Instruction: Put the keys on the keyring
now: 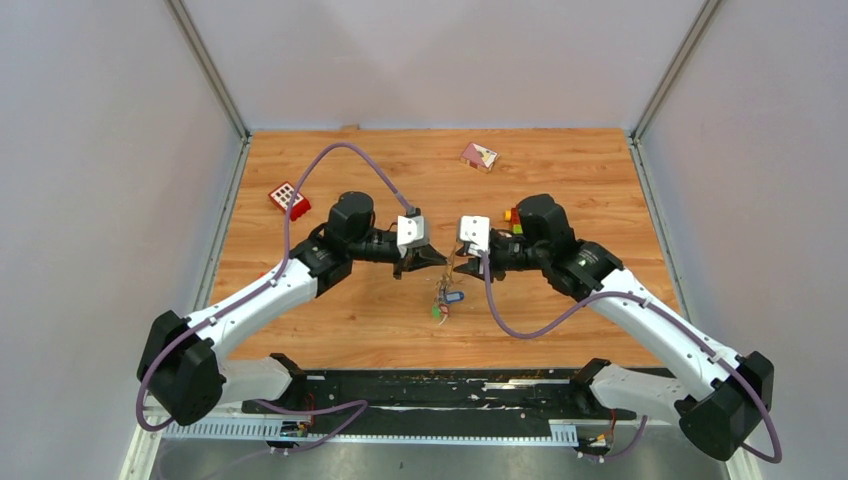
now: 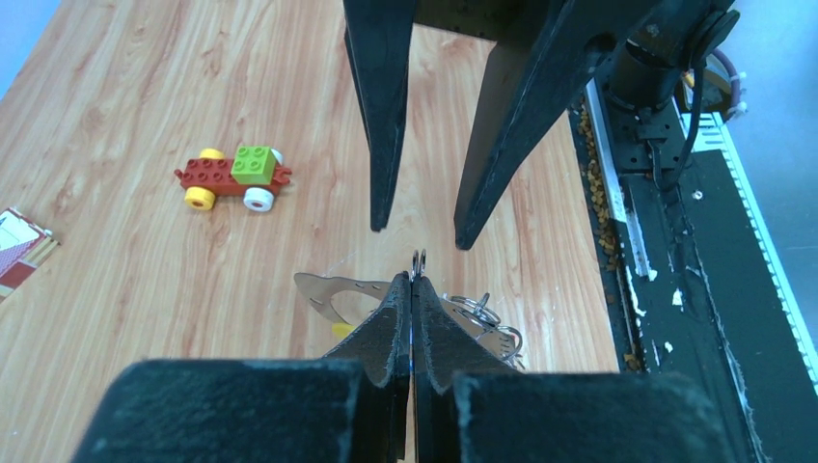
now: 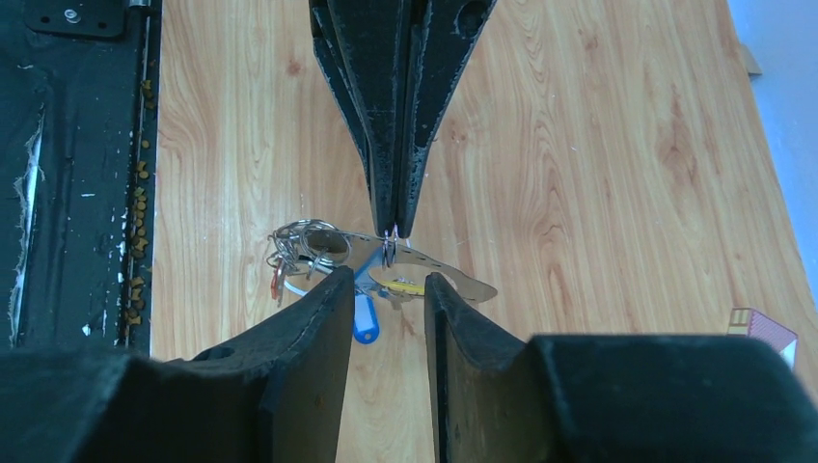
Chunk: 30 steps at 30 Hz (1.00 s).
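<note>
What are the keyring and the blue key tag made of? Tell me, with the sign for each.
Keyring: likely thin metal, silvery with bright glints. Blue key tag: probably plastic, smooth, evenly coloured, slightly glossy.

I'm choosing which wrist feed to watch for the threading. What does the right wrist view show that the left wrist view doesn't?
Only the right wrist view shows the blue key, close by the keyring. Only the left wrist view shows the toy brick car. Both show the silvery keyring, the left gripper shut on a small wire ring at its edge, the right gripper open and facing it, and a red-and-white box at the frame's edge.
</note>
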Tool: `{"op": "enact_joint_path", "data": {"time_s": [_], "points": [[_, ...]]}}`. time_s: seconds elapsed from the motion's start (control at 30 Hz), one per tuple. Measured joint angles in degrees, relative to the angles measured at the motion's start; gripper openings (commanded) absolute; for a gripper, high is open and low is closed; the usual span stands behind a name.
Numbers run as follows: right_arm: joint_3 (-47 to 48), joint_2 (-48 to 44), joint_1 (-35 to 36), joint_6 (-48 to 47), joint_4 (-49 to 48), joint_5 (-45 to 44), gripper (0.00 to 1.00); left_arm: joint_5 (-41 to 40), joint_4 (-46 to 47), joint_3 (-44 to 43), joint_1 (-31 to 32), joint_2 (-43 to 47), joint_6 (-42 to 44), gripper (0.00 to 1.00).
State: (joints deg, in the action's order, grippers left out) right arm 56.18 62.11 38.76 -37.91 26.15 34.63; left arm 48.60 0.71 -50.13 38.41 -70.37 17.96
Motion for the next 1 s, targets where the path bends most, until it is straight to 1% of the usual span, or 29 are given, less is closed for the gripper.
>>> {"op": "enact_joint_path", "data": {"time_s": [0.07, 0.3, 0.7, 0.93, 1.0], "points": [[0.00, 0.68, 0.00, 0.24, -0.22, 0.37, 0.31, 0.17, 0.96, 0.04, -0.02, -0.02, -1.05, 0.00], [0.11, 2.93, 0.13, 0.83, -0.37, 1.36, 0.19, 0.42, 3.34, 0.17, 0.00, -0.02, -3.61, 0.00], [0.66, 3.43, 0.17, 1.44, -0.81, 0.98, 0.18, 0.44, 4.50, 0.70, 0.00, -0.02, -4.17, 0.00], [0.66, 3.43, 0.17, 1.44, -0.83, 0.76, 0.05, 0.52, 4.66, 0.72, 0.00, -0.02, -4.20, 0.00], [0.66, 3.43, 0.17, 1.51, -0.83, 0.76, 0.03, 0.66, 4.63, 0.72, 0.00, -0.02, -4.17, 0.00]]}}
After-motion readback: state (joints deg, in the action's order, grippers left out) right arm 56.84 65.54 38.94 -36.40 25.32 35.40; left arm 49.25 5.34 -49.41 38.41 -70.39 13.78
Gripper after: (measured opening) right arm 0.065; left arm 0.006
